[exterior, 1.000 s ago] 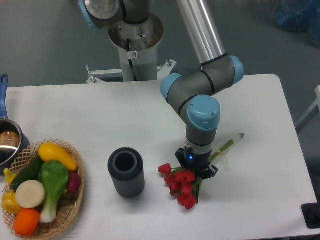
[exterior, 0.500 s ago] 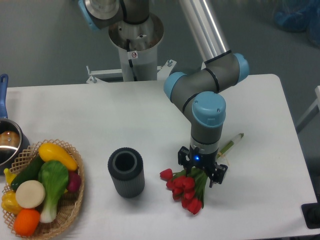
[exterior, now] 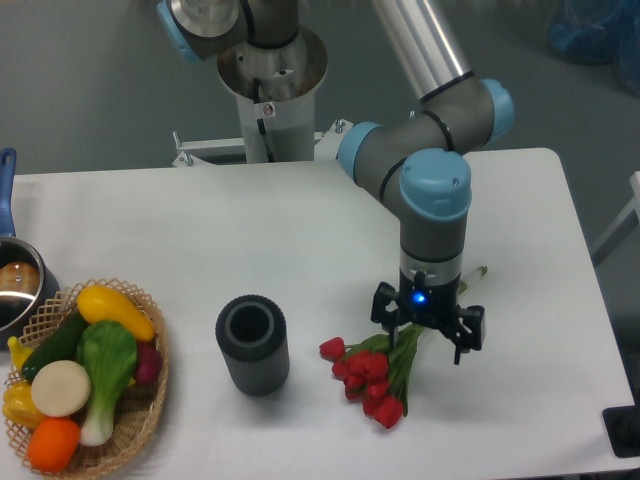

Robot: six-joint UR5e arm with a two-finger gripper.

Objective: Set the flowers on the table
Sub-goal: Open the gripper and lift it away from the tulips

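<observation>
The bunch of red tulips (exterior: 372, 378) lies flat on the white table (exterior: 200, 230), right of centre near the front edge, its red heads pointing toward the front left and its green stems running up and to the right beneath the arm, with the stem tips showing just past the wrist. The gripper (exterior: 428, 338) hangs directly over the leafy middle of the bunch, pointing down at a slant, a blue light glowing on its body. Its 2 dark fingers (exterior: 466, 338) stand spread wide, 1 on each side of the stems, and nothing is clamped between them; whether the fingertips touch the leaves cannot be told from this view. Just left of the tulip heads, and apart from them, a dark grey ribbed vase (exterior: 252, 345) stands upright with its mouth open to the camera. At the front left corner a wicker basket (exterior: 135, 425) holds toy vegetables (exterior: 85, 365) in green, yellow, orange and white. A metal pot (exterior: 15, 290) with a blue handle sits at the left edge.
</observation>
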